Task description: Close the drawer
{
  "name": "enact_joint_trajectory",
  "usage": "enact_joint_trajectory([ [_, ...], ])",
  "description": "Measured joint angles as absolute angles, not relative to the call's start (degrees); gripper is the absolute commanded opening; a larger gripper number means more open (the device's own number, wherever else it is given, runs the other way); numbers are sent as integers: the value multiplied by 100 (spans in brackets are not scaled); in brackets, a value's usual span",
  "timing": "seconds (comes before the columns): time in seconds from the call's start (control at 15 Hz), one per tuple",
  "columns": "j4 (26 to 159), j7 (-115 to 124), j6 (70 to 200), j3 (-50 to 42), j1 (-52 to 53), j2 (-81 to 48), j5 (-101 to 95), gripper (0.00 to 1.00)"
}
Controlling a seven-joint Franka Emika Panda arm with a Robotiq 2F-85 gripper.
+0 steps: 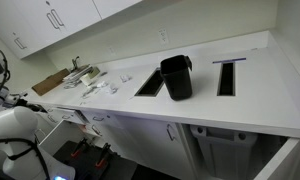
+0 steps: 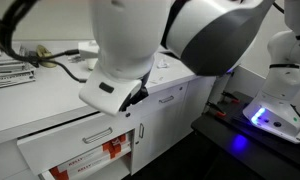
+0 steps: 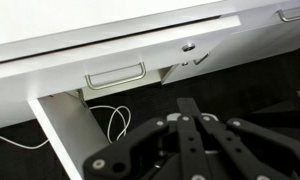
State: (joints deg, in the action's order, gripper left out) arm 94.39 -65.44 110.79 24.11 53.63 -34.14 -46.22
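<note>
- White front panel marks the drawer [image 2: 72,152], low at the left in an exterior view. It stands out from the cabinet run beneath the countertop [image 2: 30,95]; how far it is pulled out is hard to tell.
- Left of centre in the wrist view, a slim bar handle [image 3: 115,73] sits on a white front that I take to be the drawer's. A thin white cable [image 3: 115,125] hangs in the dark gap below it.
- My judgement is that the drawer is light and rigid and runs on slides. It should need only a flat, steady push, not a grip.
- The best contact is on the front panel near the handle, at mid-width. A push near one end could skew it in its runners, and the painted face may be slick.
- At centre, low in the wrist view, the gripper [image 3: 190,104] appears clenched, its fingers drawn together on nothing. It is apart from the panel.
- Just right of the slim bar handle, a small round lock [image 3: 188,47] sits in the white front.
- Further right in an exterior view is a white cabinet door [image 2: 175,110] with its own bar handle; it is no part of the job.
</note>
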Motion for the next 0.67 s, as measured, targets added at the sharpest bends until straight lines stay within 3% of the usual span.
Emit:
enact_joint_trajectory([
  [0.67, 9443, -6374, 9761, 2596, 5770, -2110, -4244, 0],
])
